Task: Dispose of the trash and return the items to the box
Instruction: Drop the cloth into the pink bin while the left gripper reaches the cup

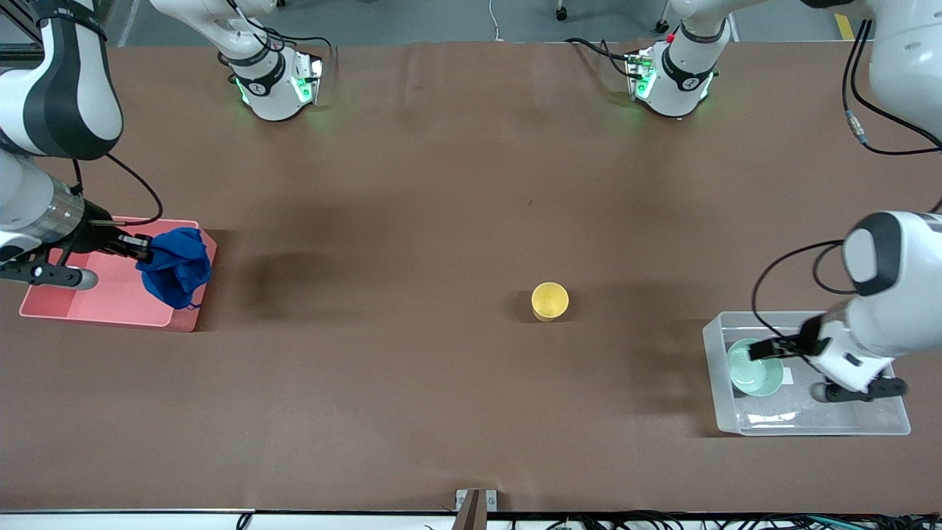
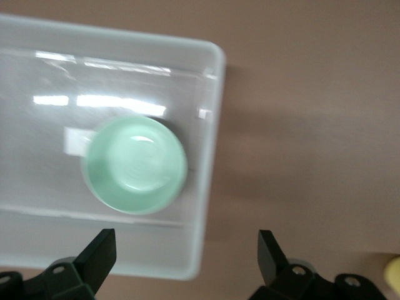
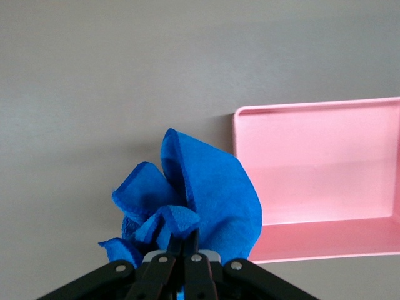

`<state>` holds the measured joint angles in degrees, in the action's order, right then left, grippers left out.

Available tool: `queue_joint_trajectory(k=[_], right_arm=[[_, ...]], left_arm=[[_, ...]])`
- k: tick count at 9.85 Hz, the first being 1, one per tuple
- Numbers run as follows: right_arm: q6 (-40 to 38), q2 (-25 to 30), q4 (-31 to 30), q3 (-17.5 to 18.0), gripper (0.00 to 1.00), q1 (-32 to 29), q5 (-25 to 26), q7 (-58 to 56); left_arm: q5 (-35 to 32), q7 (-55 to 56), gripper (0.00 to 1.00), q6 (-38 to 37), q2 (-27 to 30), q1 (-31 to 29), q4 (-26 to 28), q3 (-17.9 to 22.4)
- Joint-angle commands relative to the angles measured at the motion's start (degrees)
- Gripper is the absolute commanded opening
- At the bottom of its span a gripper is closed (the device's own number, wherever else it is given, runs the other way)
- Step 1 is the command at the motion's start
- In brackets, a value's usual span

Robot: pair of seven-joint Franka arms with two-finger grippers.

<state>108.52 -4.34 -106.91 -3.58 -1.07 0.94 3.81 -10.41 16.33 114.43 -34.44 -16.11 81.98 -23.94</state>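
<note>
Blue, soft and light, the trash (image 1: 175,266) hangs in folds from the clenched fingers of the right gripper (image 1: 146,252), over the edge of the pink bin (image 1: 88,303); any bunched fold serves as a hold. The left gripper (image 1: 765,349), fingers spread and empty, hovers over the box (image 1: 809,425), the bowl (image 2: 135,164) below them. The cup (image 1: 550,301), rigid and light, stands well apart; its rim likely suits a pinch.

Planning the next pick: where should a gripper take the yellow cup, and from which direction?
Probably from straight above, one finger inside and one outside the rim. The yellow cup stands upright and open-topped, alone on the brown table, so the rim is free all round. The left gripper, open over the clear tub holding the mint-green bowl, is closer; the right gripper holds the blue cloth.
</note>
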Motion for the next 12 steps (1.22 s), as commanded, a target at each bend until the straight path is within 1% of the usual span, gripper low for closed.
queue_joint_trajectory(k=[1, 3, 5, 7, 8, 9, 10, 11, 12], right_arm=[[0.8, 1.9, -3.1, 0.8, 0.01, -3.5, 2.0, -2.4], [2.3, 1.1, -3.7, 0.8, 0.01, -6.9, 2.0, -5.6], [8.3, 0.8, -8.2, 0.9, 0.01, -10.3, 2.0, -9.9], [11.6, -2.1, -9.4, 0.9, 0.01, -14.3, 2.0, -14.3], [13.1, -3.6, -9.4, 0.9, 0.02, -15.8, 2.0, -16.4], [14.5, -5.7, -9.4, 0.9, 0.06, -17.3, 2.0, -18.6], [15.9, -7.6, -9.3, 0.9, 0.14, -18.4, 2.0, -20.2], [16.2, -8.5, -9.1, 0.9, 0.26, -18.6, 2.0, -20.5], [16.3, -8.8, -8.9, 0.9, 0.44, -18.5, 1.9, -20.4]], left_arm=[[-1.3, 12.6, 1.00, 0.8, 2.7, 5.7, 6.7, 0.0], [-1.3, 25.3, 1.00, 2.2, 2.3, 12.2, 8.2, 0.0], [-1.3, 37.2, 1.00, 8.4, 1.6, 17.8, 11.3, 0.1], [-2.5, 43.7, 0.94, 11.6, 1.0, 20.8, 13.7, 0.1], [-4.3, 47.7, 0.90, 14.0, 0.6, 21.9, 15.5, 0.0], [-6.3, 51.5, 0.85, 16.8, 0.0, 23.1, 17.1, 0.0], [-7.7, 54.9, 0.81, 18.4, -1.6, 24.6, 17.2, 0.0], [-9.1, 57.0, 0.74, 18.6, -2.3, 25.6, 17.2, 0.0], [-9.9, 58.1, 0.63, 18.7, -3.0, 25.7, 17.2, 0.0]])
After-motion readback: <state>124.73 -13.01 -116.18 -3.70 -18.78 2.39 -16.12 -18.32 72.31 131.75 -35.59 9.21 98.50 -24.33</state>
